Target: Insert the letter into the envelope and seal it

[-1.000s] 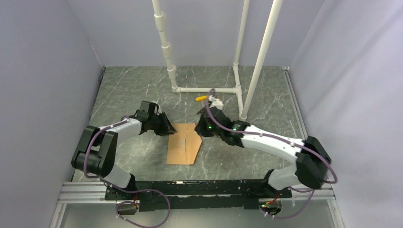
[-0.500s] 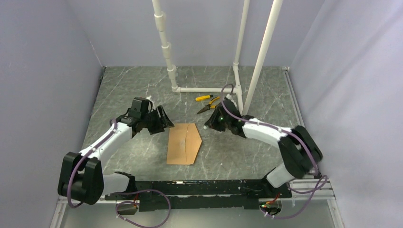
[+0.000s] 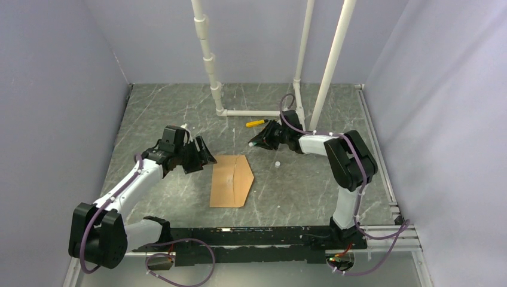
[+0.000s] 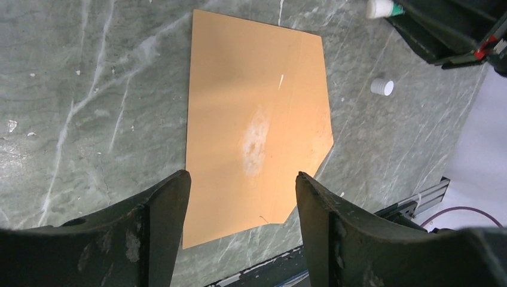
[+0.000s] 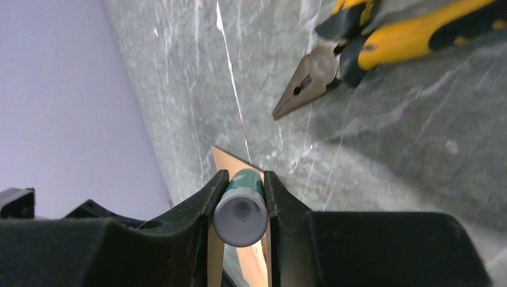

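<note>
The brown envelope (image 3: 230, 180) lies flat on the table with its flap open to the right. In the left wrist view the envelope (image 4: 257, 113) has a pale smear (image 4: 254, 140) near its middle. The letter is not visible. My left gripper (image 3: 201, 156) is open and empty, just left of the envelope's far left corner; in its own view the left gripper (image 4: 239, 191) hovers over the envelope's near edge. My right gripper (image 3: 262, 139) is behind the envelope to the right. It is shut on a green-and-white glue stick (image 5: 241, 209).
A small white cap (image 3: 277, 163) lies on the table right of the envelope and also shows in the left wrist view (image 4: 381, 87). Yellow-handled pliers (image 3: 256, 123) lie behind the right gripper, also in the right wrist view (image 5: 370, 48). White pipe posts (image 3: 257, 112) stand at the back.
My right gripper has drawn back from the envelope's right edge toward the far side with the glue stick. My left gripper has backed off the envelope's far left corner.
</note>
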`<control>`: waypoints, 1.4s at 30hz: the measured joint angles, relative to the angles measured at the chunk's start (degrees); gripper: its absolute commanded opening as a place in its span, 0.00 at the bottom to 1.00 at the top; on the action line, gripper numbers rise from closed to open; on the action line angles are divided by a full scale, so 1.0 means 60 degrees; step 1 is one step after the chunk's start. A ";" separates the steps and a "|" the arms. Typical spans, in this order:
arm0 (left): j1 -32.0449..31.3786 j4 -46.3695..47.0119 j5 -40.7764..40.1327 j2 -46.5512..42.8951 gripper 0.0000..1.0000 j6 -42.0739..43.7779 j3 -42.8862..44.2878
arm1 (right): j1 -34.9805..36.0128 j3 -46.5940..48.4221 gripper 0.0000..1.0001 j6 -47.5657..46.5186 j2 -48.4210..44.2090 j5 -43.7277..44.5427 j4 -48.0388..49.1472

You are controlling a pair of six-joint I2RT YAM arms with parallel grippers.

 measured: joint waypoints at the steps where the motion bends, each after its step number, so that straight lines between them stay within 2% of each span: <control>1: 0.0000 -0.0055 -0.0029 0.0000 0.70 0.0000 0.0000 | -0.0098 0.0124 0.20 0.0087 0.0204 -0.0208 0.0168; 4: 0.0000 -0.0164 -0.0117 0.0044 0.69 0.0007 0.0000 | -0.0226 0.0310 0.22 0.0233 0.0601 -0.0433 0.0280; 7: 0.0000 -0.0313 -0.0200 0.0153 0.69 0.0007 0.0000 | -0.0266 0.0339 0.30 0.0251 0.0783 -0.0423 0.0157; 13: 0.0000 -0.0328 -0.0211 0.0251 0.69 -0.0004 0.0000 | -0.0237 0.0339 0.56 0.0135 0.0776 -0.0124 -0.0291; 21: 0.0000 -0.0321 -0.0266 0.0306 0.69 0.0000 0.0000 | -0.0073 0.0131 0.59 -0.0189 -0.0131 0.0769 -0.0914; 23: 0.0000 -0.0295 -0.0266 0.0306 0.69 0.0000 -0.0007 | 0.0087 0.0120 0.57 -0.0415 -0.0572 0.1126 -0.1177; 26: 0.0000 -0.0182 -0.0262 0.0306 0.66 -0.0004 -0.0087 | 0.0561 0.0120 0.49 -0.0816 -0.1333 0.1759 -0.1559; 28: 0.0000 -0.0069 -0.0240 0.0306 0.62 -0.0011 -0.0248 | 0.1031 0.0109 0.39 -0.1049 -0.1821 0.2306 -0.1854; 31: -0.0015 0.0033 -0.0153 0.0313 0.50 -0.0036 -0.0539 | 0.1825 -0.0062 0.18 -0.1268 -0.2375 0.3246 -0.2262; 33: -0.0044 0.0168 -0.0058 0.0379 0.43 -0.0047 -0.0685 | 0.2353 -0.0277 0.12 -0.1344 -0.2634 0.3876 -0.2594; 36: -0.0135 0.0423 0.0168 0.0481 0.35 -0.0069 -0.0925 | 0.2823 -0.0612 0.08 -0.1322 -0.2743 0.4685 -0.3206; 42: -0.0532 0.0809 0.0335 0.0772 0.25 -0.0080 -0.1089 | 0.2845 -0.1224 0.07 -0.1257 -0.2747 0.5439 -0.3847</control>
